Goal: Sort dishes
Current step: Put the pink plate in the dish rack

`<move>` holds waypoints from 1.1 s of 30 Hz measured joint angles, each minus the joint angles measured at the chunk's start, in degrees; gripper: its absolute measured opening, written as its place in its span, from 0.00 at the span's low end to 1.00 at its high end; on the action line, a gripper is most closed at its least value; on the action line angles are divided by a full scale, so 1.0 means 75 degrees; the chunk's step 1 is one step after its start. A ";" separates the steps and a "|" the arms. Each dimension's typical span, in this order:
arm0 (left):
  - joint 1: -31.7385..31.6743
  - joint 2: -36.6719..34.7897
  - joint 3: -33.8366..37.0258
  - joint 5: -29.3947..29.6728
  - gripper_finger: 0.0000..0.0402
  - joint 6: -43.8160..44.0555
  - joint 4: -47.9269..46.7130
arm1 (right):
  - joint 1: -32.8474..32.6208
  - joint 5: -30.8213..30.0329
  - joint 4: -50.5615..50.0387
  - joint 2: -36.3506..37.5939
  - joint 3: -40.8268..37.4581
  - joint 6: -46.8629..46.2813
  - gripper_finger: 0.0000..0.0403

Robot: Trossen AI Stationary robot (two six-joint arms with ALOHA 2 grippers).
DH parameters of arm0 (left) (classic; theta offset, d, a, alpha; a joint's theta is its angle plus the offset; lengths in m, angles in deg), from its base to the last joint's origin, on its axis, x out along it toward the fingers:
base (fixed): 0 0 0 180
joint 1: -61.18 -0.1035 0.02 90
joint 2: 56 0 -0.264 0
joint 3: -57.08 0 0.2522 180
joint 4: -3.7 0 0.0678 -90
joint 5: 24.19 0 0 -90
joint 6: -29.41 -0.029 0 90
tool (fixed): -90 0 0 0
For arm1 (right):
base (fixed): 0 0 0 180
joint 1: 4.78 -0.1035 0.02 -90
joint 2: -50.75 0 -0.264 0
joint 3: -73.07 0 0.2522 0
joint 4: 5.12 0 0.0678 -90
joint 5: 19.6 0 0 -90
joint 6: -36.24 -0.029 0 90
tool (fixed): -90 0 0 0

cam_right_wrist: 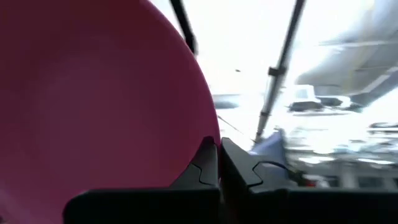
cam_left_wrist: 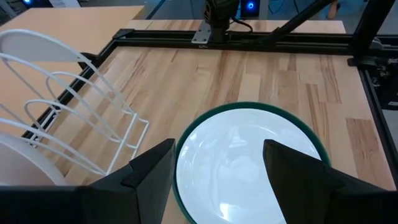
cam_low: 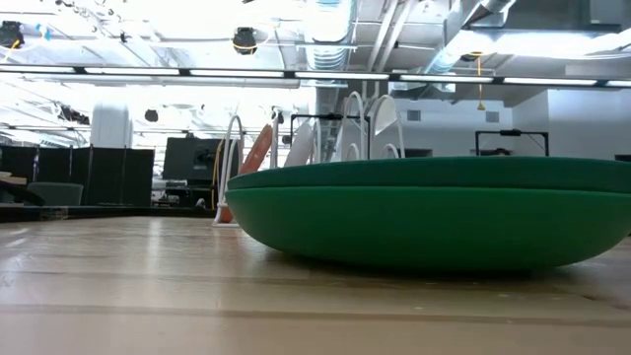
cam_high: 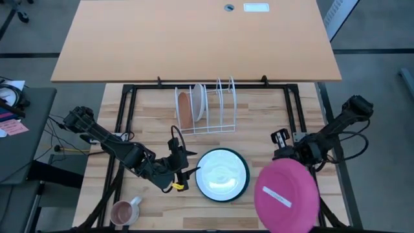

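Two plates racked (cam_high: pixel 193 107); right fingers (cam_right_wrist: pixel 219 163) pinch pink plate (cam_high: pixel 287 194), open left fingers (cam_left_wrist: pixel 217 168) straddle white plate (cam_high: pixel 221 173), unsorted.

Left gripper (cam_left_wrist: pixel 217 180) poised open over a stacked plate on the wooden table.

The two dark fingers (cam_left_wrist: pixel 149 171) stand wide apart, framing the near edge of a round glossy white plate (cam_left_wrist: pixel 245 165), which sits inside a dark green plate whose rim (cam_left_wrist: pixel 273 111) shows around it. Just beside the stack stands a white wire dish rack (cam_left_wrist: pixel 68 118), with a white plate (cam_left_wrist: pixel 25 174) upright in one slot. The light butcher-block wooden tabletop (cam_left_wrist: pixel 211 81) is bordered by a black metal frame (cam_left_wrist: pixel 249 42).
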 joint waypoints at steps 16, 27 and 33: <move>0.0000 0.0000 0.0000 0.0000 0.59 0.0015 0.0003 | 0.0014 0.0000 0.0241 0.0003 0.0000 -0.0453 0.00; 0.0000 0.0000 0.0000 0.0000 0.59 0.0029 0.0003 | 0.0014 -0.0003 0.0245 0.0003 0.0000 -0.0433 0.00; 0.0000 0.0000 0.0000 -0.0003 0.59 0.0035 0.0003 | -0.0007 -0.0007 0.0278 0.0003 0.0000 -0.0435 0.00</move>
